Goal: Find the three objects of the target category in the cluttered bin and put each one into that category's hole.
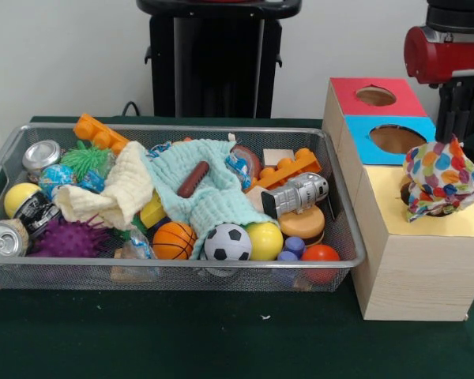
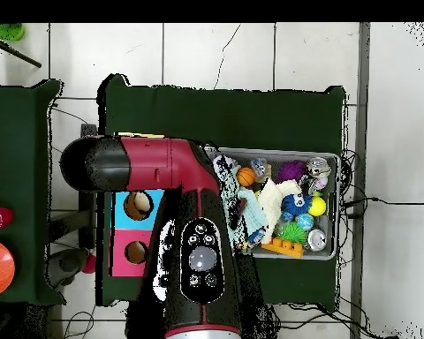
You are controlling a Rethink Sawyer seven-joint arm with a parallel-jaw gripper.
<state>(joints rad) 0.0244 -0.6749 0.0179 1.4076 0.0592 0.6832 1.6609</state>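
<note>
A white cloth dotted with many colours (image 1: 442, 178) lay on the pale yellow top of the wooden box (image 1: 415, 253), whose other panels were blue and red. Left of the box, the silver wire-mesh bin (image 1: 166, 276) held a black-and-white football (image 1: 227, 242), an orange basketball (image 1: 174, 240), a spiky purple ball (image 1: 63, 237) and a mint-green cloth (image 1: 209, 193).

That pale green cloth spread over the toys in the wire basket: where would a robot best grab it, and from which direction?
Probably from straight above, pinching a raised fold of the pale green muslin cloth near its middle, beside the small brown sausage-shaped toy lying on it. The cloth lies crumpled over other toys, so its folds stand up, and its edges are tucked among the clutter in the wire mesh basket.
</note>
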